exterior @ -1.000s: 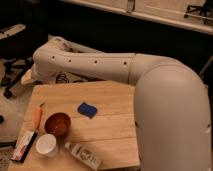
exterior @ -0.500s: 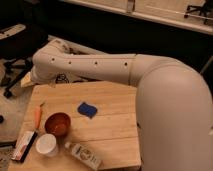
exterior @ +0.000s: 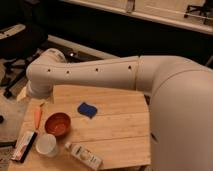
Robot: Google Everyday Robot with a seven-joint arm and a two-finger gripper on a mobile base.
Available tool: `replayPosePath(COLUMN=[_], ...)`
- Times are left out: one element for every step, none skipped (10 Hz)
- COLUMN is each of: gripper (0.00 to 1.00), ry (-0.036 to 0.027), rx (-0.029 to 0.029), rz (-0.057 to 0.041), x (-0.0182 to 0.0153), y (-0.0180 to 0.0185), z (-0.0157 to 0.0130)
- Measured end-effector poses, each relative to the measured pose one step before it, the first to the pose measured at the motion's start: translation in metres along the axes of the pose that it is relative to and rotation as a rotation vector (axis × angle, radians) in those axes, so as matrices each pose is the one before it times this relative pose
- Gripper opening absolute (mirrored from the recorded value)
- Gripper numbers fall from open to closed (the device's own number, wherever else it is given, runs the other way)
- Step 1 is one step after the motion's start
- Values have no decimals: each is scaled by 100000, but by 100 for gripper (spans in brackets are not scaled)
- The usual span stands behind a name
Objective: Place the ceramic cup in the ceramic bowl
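Your robot's white arm reaches in from the right and crosses above the far edge of the wooden table. It ends in a rounded joint over the table's far left corner. The gripper is just below that joint, wide open and holding nothing. Nothing on the tabletop is being held. The ceramic cup stands upright with its mouth up near the front left corner of the table. It is outside the ceramic bowl, just in front of it and a little to the left. You cannot tell whether the two rims touch. The bowl sits upright with nothing in it. A carrot lies just to its left, pointing away from you. A flat dark packet lies at the table's left edge beside the cup. A white labelled bottle lies on its side to the right of the cup, near the front edge. A blue sponge rests to the right of the bowl, apart from it, toward the middle of the table. An office chair stands on the floor at far left.
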Motion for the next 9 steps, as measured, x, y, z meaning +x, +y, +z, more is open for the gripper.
replayPosePath(gripper=[80,80,80,80,80,80,80,80,80], ry=[-2791,-2094,-2436,-1517,-622,-635,-790,-1116,-1309], rx=[-1667,-1881,-3551,-3785,-2243,-3491,-3100,-3064,-2239], rz=[1565,1389,2069,2610,1754,2446,2140,2044,1279], x=[-1837,-1584,-2087,-1866,-947,-1158,-925,-825,-638], y=[146,134,477,639,438,765,806,941,755], z=[141,169,416,568,377,620,632,705,741])
